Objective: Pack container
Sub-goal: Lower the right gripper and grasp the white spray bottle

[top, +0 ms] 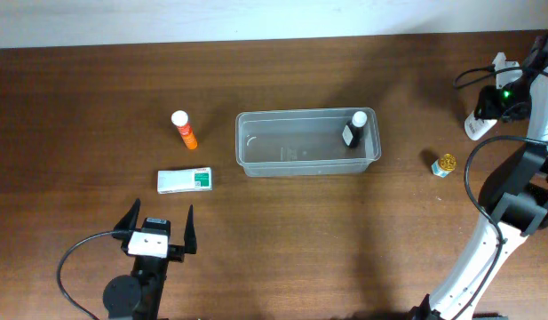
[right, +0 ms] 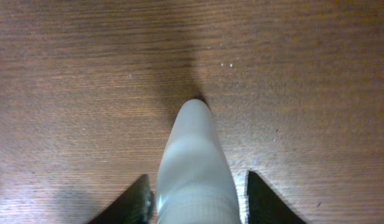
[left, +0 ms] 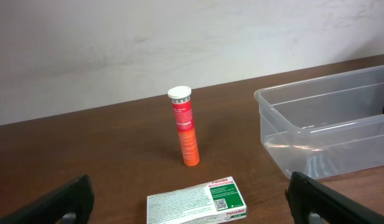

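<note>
The container is sitting mid-table, holding a dark bottle at its right end, while the left tool is hovering spread apart near a white-green box and the right tool is straddling a white object, though I cannot tell whether it is gripping.

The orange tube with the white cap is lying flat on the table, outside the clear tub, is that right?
Not quite. The orange tube stands upright on its base, white cap on top, as the left wrist view shows. It is indeed on the table, outside the clear tub.
</note>
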